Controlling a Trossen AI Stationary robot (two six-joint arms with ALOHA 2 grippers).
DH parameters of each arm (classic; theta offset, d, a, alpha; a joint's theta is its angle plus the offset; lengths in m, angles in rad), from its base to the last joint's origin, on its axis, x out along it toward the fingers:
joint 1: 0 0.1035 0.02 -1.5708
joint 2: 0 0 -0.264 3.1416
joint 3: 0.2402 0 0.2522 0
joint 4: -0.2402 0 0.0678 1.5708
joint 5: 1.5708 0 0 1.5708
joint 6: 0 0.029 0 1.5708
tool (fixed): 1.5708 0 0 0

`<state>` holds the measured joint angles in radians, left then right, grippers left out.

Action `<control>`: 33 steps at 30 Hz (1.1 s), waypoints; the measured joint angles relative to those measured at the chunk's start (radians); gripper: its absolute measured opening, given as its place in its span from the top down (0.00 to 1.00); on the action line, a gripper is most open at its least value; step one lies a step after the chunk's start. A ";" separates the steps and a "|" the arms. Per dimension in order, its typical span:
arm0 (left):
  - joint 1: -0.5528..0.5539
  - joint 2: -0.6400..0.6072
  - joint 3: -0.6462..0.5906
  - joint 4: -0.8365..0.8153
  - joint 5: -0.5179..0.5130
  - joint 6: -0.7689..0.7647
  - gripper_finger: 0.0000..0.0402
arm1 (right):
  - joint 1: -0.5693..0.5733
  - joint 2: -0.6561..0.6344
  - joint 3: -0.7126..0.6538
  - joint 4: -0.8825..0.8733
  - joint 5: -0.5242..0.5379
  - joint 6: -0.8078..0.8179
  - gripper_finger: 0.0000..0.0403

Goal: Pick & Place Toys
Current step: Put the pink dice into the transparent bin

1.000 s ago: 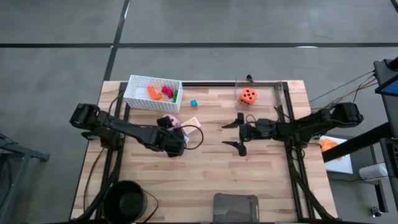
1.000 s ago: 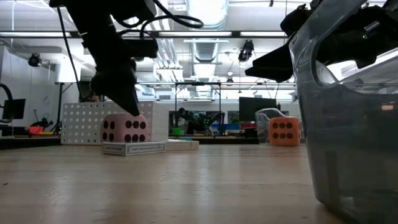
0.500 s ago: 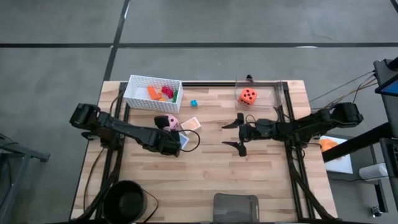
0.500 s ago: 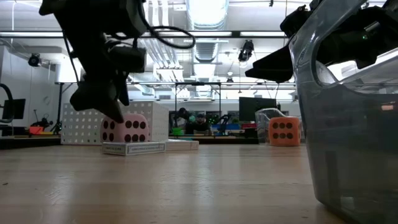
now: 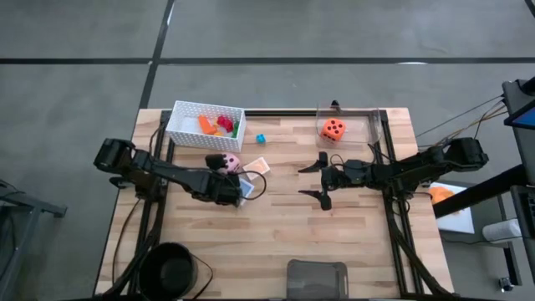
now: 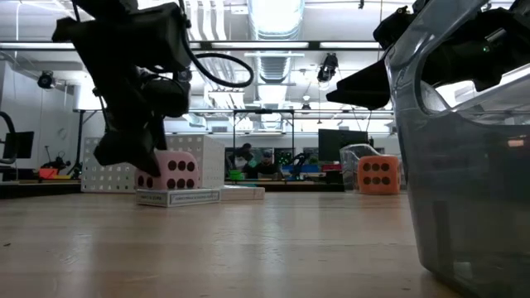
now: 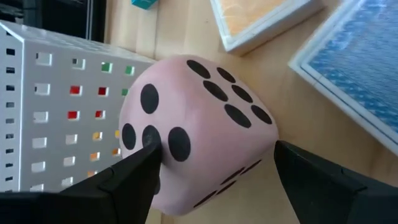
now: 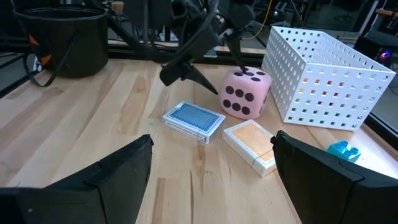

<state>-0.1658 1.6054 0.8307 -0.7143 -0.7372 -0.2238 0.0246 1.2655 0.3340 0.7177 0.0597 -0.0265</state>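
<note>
While the left gripper reaches over the middle-left of the table, its fingers are spread wide on either side of the pink die, which sits on the wood between them; whether they touch the die cannot be told. The die rests just in front of the white basket, which stands at the far left of the table and holds several small bricks in orange, red, yellow and green. Just to the right of the die lie two card boxes side by side: the blue card box nearer the front and the peach card box a little farther back and to the right. A small teal brick lies alone on the wood to the right of the basket, apart from the card boxes.

The right gripper hangs above the middle of the table, to the right of the card boxes, with its fingers spread and nothing between them. Beyond it, at the far right of the table, the orange die sits inside a clear tray. In the low view the pink die shows in front of the basket, with the left arm coming down over it, and the orange die stands well to the right.
</note>
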 joint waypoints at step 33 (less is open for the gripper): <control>0.023 -0.003 -0.061 0.093 -0.007 0.041 0.72 | 0.002 0.000 0.000 0.007 -0.034 0.003 0.19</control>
<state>-0.1425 1.6021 0.7692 -0.6216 -0.7444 -0.1824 0.0263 1.2655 0.3340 0.7246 0.0257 -0.0231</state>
